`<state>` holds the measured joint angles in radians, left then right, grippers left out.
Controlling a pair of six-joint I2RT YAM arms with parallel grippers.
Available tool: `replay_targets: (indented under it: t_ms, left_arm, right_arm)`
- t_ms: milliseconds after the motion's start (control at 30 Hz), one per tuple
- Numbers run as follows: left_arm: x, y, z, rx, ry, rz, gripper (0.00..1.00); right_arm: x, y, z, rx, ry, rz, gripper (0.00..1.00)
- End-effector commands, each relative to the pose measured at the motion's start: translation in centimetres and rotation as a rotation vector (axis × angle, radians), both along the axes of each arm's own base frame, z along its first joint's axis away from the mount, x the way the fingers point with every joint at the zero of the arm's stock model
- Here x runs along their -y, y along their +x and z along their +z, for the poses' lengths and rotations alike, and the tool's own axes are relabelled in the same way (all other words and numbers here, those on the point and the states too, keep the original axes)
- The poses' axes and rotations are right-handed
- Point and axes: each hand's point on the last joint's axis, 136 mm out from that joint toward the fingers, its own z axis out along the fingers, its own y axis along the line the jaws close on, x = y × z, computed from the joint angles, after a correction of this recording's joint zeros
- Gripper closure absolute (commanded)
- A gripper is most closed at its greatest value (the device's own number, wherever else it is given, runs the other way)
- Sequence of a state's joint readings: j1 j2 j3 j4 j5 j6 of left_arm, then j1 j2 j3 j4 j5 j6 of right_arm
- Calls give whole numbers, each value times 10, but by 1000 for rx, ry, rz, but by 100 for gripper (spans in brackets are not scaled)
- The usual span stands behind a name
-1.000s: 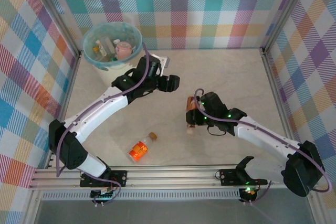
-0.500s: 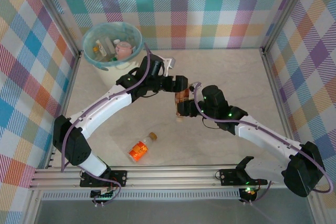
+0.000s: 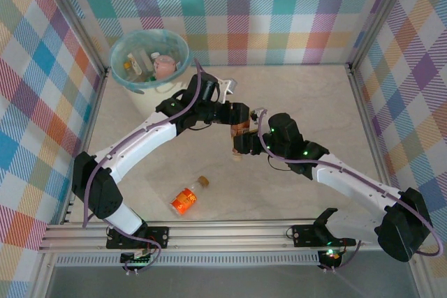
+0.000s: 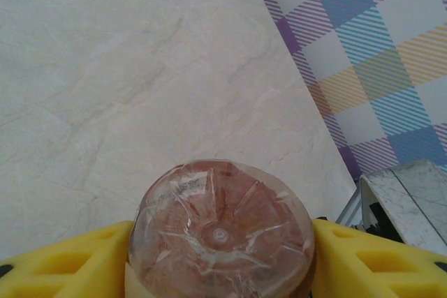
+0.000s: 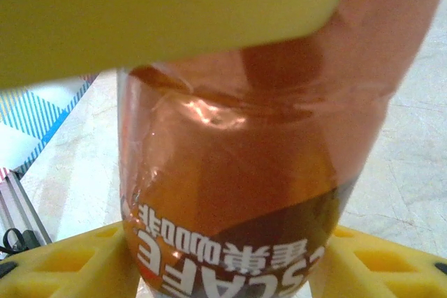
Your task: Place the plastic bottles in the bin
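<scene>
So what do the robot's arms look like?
The left arm and right arm have white shells with chunky black joints, and a thin purple cable runs along each. Small green lights glow on the right one. The fingers are bright yellow plastic.

Brown-labelled bottle (image 5: 237, 193), teal-lined cream bin (image 3: 115, 57), pastel plaid walls (image 3: 279, 12)

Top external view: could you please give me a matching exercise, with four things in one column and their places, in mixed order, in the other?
Things:
1. brown bottle
2. orange bottle
3. pinkish bottle
4. bin

Places:
A. inside the bin
B. at the far left corner of the table
C. between the left claw and the right claw
D. lying on the near side of the table

Pairs: 1-C; 2-D; 3-A; 4-B
</scene>
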<state>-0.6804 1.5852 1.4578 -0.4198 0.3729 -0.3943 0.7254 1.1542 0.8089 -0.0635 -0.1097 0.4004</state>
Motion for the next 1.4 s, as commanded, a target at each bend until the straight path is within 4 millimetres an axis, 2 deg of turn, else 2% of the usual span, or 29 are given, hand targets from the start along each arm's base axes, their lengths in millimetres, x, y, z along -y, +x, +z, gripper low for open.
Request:
replay_targets:
  t_ms: [0,67,167,300,400,567,700,800,900,1033,1100,1233,1367]
  left_arm:
    - [-3,-2,11,32,23,2,41]
    - [-9,2,21,65,33,32,41]
    - [-24,10,44,135,47,89,42]
    - [-59,31,81,233,70,237,45]
    - [-91,47,110,295,84,348,46]
    - [-143,68,177,459,88,502,49]
    - [-202,84,222,582,149,678,52]
    - [-251,94,239,646,232,823,55]
    - [-291,104,240,674,343,919,54]
    - [-344,118,223,634,465,1046,53]
    - [-363,122,214,620,475,1090,54]
    - [-378,135,186,545,449,1095,53]
    - [-379,148,152,449,447,1060,49]
  right_arm:
    - [-9,7,22,79,39,16,34]
    - [-9,9,25,85,38,7,26]
    - [-6,14,33,98,30,-21,13]
    - [0,19,49,129,19,-58,1]
    - [0,19,62,159,41,-57,0]
    - [-1,18,74,187,65,-49,0]
    - [-6,17,79,189,70,-25,0]
    - [-8,16,83,189,83,-13,0]
    - [-10,16,81,178,86,-9,1]
    - [-11,16,79,165,92,-4,2]
    - [-13,14,78,157,95,2,2]
    - [-13,15,75,147,88,2,3]
    - [-13,15,72,137,85,2,3]
